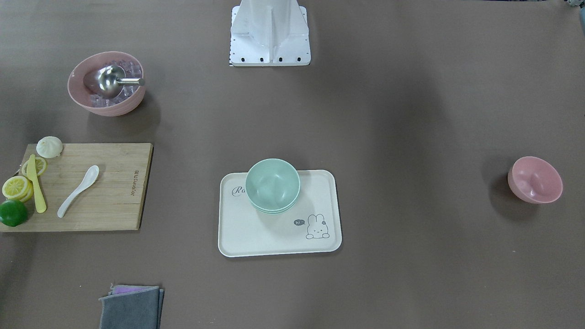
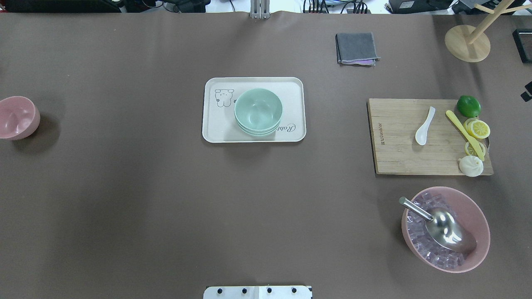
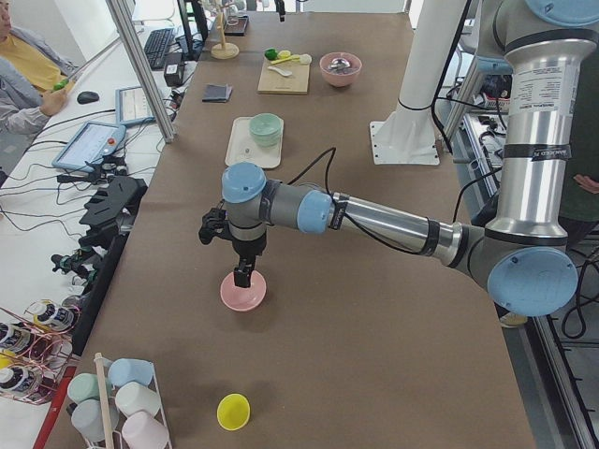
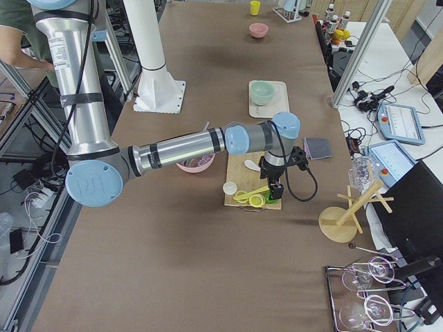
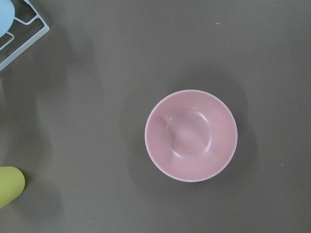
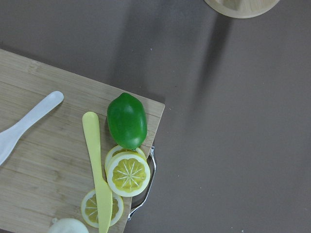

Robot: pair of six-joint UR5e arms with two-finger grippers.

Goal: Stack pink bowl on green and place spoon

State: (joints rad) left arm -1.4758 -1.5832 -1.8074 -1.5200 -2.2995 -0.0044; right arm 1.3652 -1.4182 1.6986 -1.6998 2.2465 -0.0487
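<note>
A small empty pink bowl (image 1: 535, 179) stands alone on the brown table; it also shows in the overhead view (image 2: 16, 117) and sits near the middle of the left wrist view (image 5: 191, 135). Stacked green bowls (image 1: 273, 185) sit on a cream tray (image 1: 279, 237) at the table's middle. A white spoon (image 1: 77, 190) lies on the wooden cutting board (image 1: 114, 183). My left gripper (image 3: 242, 276) hangs just above the pink bowl (image 3: 243, 292). My right gripper (image 4: 275, 190) hovers over the board's end by the lime. I cannot tell whether either is open or shut.
A large pink bowl (image 1: 114, 109) holds ice cubes and a metal scoop (image 1: 112, 81). On the board lie a lime (image 1: 13, 213), lemon slices, a yellow knife (image 1: 35, 189) and a bun (image 1: 49, 146). Grey cloths (image 1: 131, 308) and a wooden stand (image 2: 467, 41) stand nearby.
</note>
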